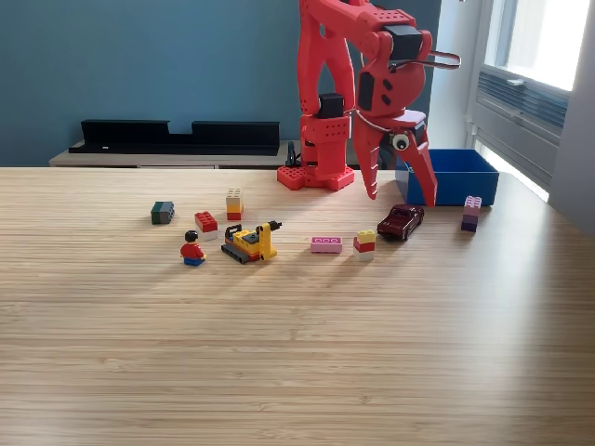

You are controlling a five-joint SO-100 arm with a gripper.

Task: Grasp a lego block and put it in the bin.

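You are hovering the red jaws (402, 192), spread wide and empty, above the dark red toy car (401, 221); steer straight down onto the car near the blue plastic bin (462, 176) at the table's far edge.

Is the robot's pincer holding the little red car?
No, the pincer hangs open and empty above the table, and the dark red toy car sits on the wood just below it, untouched.

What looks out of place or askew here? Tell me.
Nothing looks spilled or broken. The dark red toy car sits at an angle beside the bin, among scattered blocks and other toys. The open gripper hangs above it, holding nothing.
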